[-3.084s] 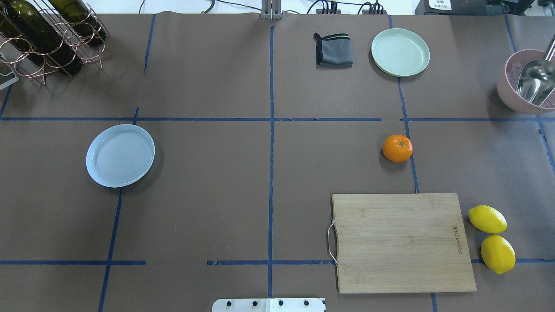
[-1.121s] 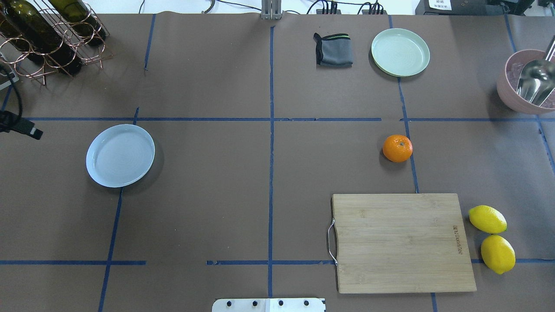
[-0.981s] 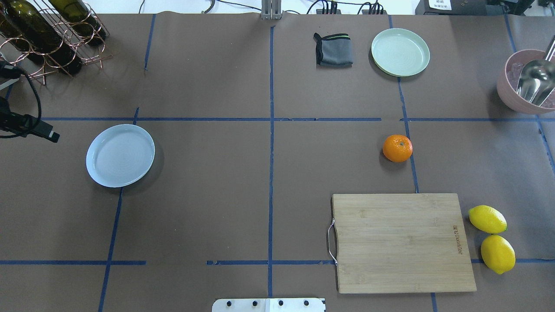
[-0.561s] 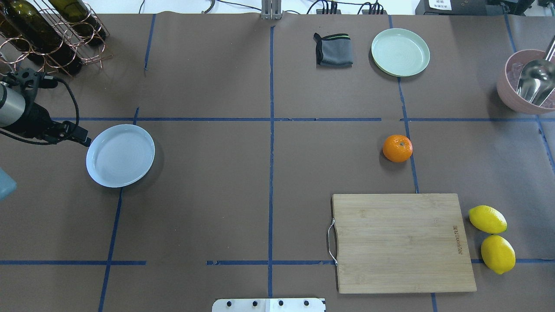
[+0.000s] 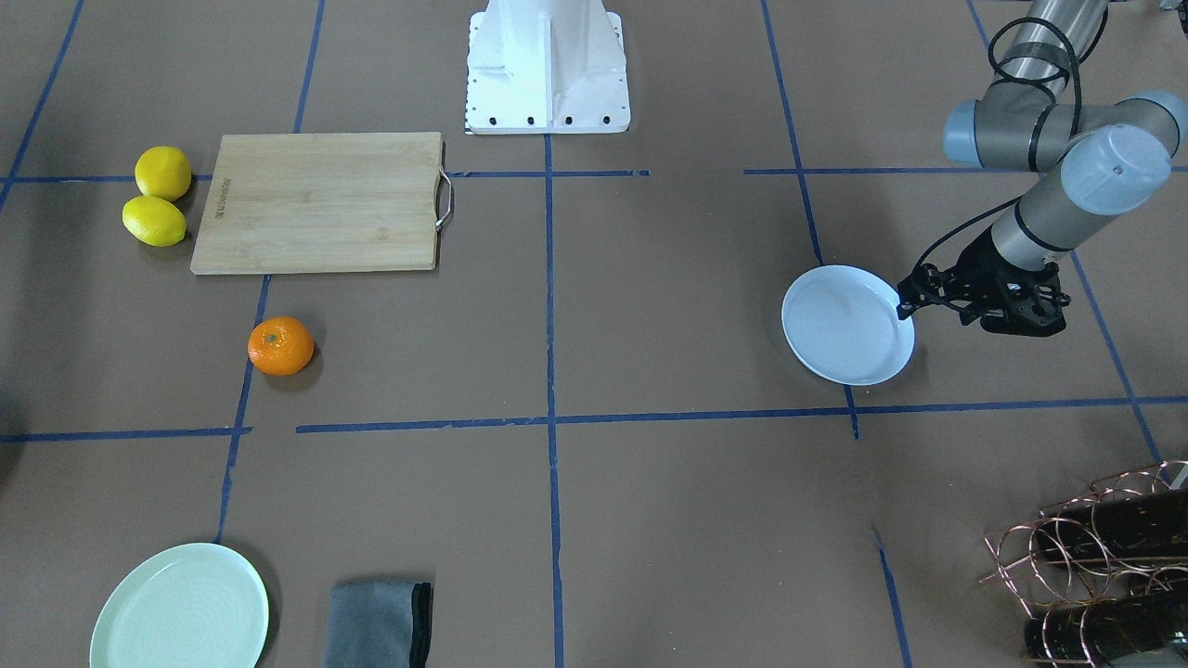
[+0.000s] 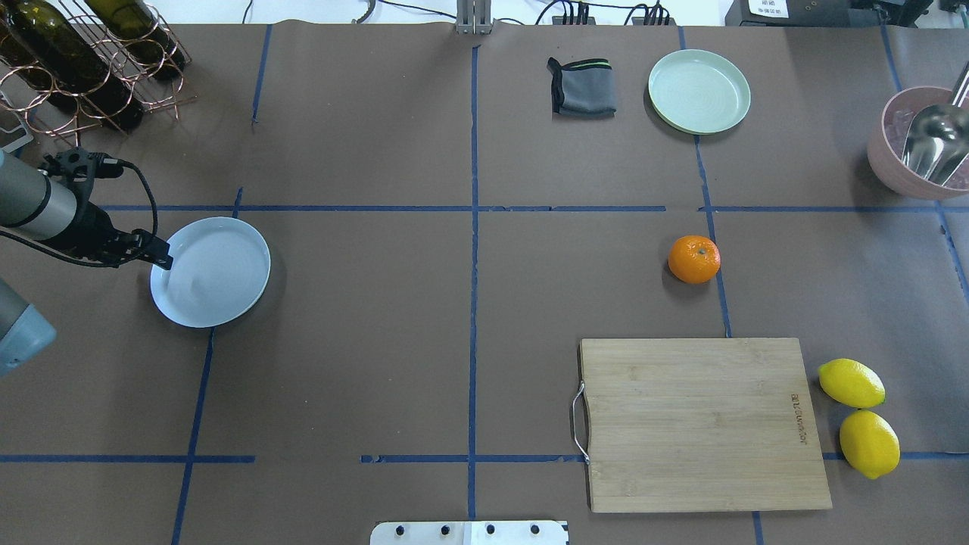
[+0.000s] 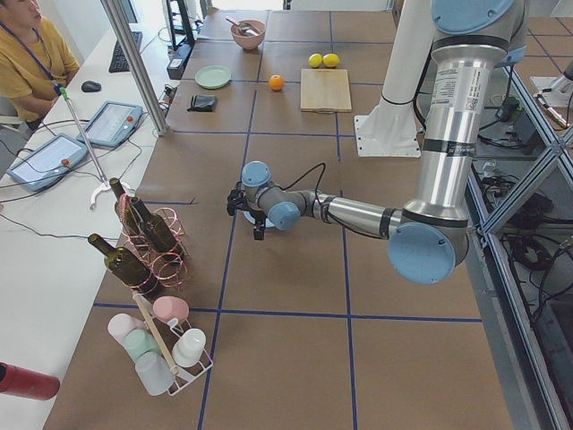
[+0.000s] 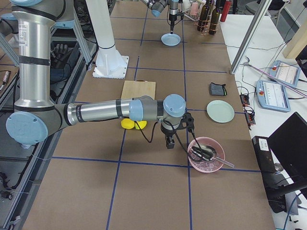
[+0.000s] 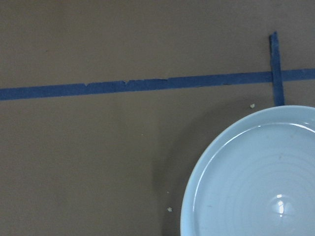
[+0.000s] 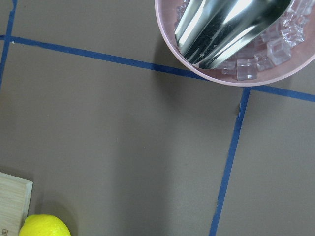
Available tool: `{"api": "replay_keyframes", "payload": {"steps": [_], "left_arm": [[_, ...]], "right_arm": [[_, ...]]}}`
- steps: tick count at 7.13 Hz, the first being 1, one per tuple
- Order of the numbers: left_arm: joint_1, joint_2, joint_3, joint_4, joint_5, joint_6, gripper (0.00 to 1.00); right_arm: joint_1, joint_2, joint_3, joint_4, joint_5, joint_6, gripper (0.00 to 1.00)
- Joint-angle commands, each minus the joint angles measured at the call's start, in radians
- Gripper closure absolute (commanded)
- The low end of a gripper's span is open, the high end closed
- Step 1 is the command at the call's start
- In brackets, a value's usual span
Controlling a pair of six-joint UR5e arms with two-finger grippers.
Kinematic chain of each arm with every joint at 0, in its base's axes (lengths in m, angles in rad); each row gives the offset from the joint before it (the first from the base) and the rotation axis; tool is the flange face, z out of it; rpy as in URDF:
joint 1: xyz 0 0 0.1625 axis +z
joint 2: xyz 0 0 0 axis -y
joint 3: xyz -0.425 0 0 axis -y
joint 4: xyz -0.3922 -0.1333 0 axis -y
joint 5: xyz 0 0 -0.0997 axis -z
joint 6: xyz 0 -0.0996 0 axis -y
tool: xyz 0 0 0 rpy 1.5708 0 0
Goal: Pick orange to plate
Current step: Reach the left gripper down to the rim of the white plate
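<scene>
One arm has arrived: left claw (image 6: 159,260), openness unclear, at the plate (image 6: 219,284), nine-o'clock rim; orange (image 6: 693,259) still ungrasped.

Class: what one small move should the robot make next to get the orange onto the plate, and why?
Probably swing the right gripper from beside the pink bowl to above the orange: it lies untouched on the robot's right half, far from the plate, where the left gripper hovers.

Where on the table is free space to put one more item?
The wide middle between the plate and the orange is bare. Crowded: the cutting board with the lemons, and the plate's side where the left gripper hovers.
</scene>
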Motion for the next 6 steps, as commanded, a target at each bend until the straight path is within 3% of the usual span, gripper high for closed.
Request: {"api": "replay_keyframes", "payload": {"steps": [1,2,4,5,6], "left_arm": [[0.027,-0.016,0.018,-0.012,-0.003,-0.022,0.55],[0.028,-0.016,0.015,-0.012,-0.003,-0.01,1.0],[0.028,-0.028,0.0,-0.013,-0.009,-0.014,1.0],[0.027,-0.044,-0.026,-0.013,-0.053,-0.023,1.0],[0.027,-0.073,-0.084,-0.007,-0.165,-0.089,1.0]], "right_arm": [[0.0,-0.001,-0.002,0.0,0.016,0.001,0.0],[0.0,-0.001,-0.002,0.0,0.016,0.001,0.0],[0.0,-0.004,-0.002,0.0,0.019,0.001,0.0],[0.0,-0.004,0.0,0.0,0.02,0.001,0.0],[0.0,-0.003,0.003,0.001,0.019,0.0,0.0]]}}
